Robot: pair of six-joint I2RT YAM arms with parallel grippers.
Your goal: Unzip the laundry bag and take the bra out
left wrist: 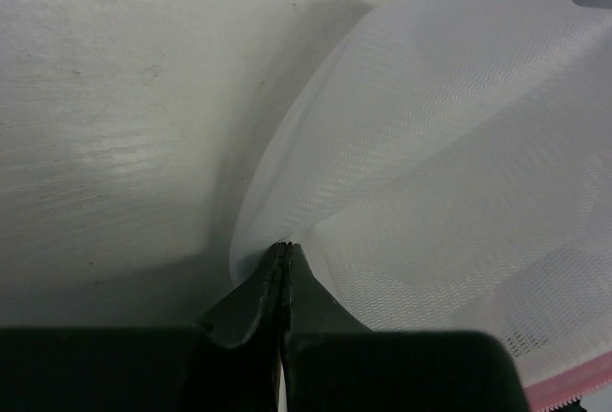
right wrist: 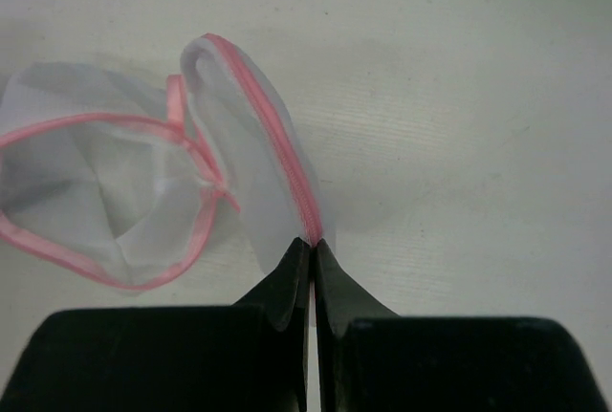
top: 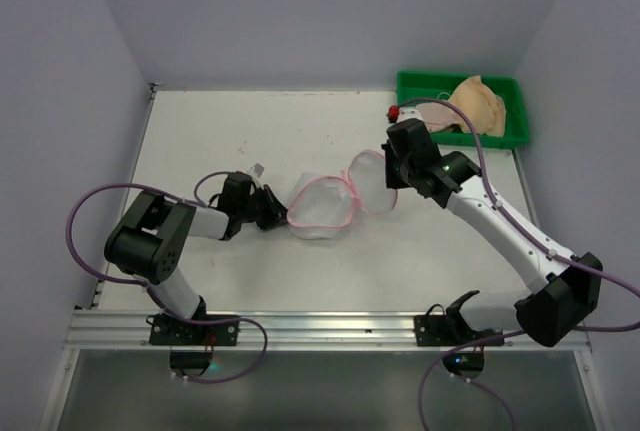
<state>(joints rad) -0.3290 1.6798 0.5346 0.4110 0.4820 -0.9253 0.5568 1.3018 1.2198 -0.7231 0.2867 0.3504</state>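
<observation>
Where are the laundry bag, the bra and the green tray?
laundry bag (top: 320, 211): top external view, mesh inside one open half.
bra (top: 478, 106): top external view, middle of its beige cup.
green tray (top: 430, 81): top external view, its far wall.

Unzipped laundry bag lies splayed open; beige bra in green tray.

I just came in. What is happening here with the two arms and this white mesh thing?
Two robot arms hold the laundry bag spread open between them. The left pincer is shut on the mesh of one half. The right pincer is shut on the pink zipper trim of the other half. The bag is unzipped and looks empty. The bra lies in the green tray at the far right.
</observation>
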